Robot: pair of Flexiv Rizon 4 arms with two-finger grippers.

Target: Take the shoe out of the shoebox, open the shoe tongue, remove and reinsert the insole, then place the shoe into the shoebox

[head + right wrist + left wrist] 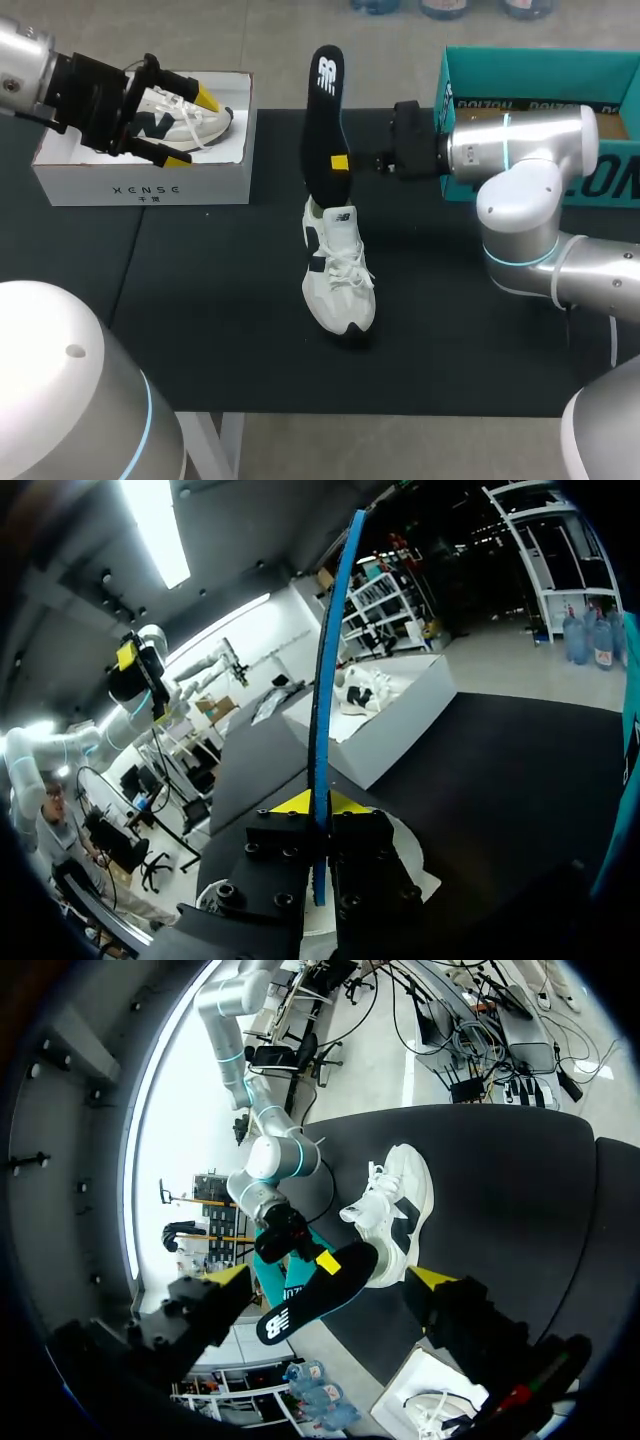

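Observation:
A white shoe with dark panels (338, 268) stands on the black table, toe toward me. The black insole (325, 120) rises upright from its opening. My right gripper (340, 163) is shut on the insole's edge, just above the shoe. The right wrist view shows the insole (325, 680) edge-on between the shut fingers (300, 802), with the shoe (425, 875) below. My left gripper (195, 128) hangs open above the white shoebox (145, 185), which holds a second white shoe (190, 118). Seen from the left wrist, its gripper (330, 1285) stands wide apart, with the shoe (395, 1210) and insole (320, 1295) far ahead.
A teal box (520, 70) stands at the back right, behind my right arm. The white shoebox (390, 715) sits at the table's back left corner. Black mat lies bare around the shoe, toward the front edge.

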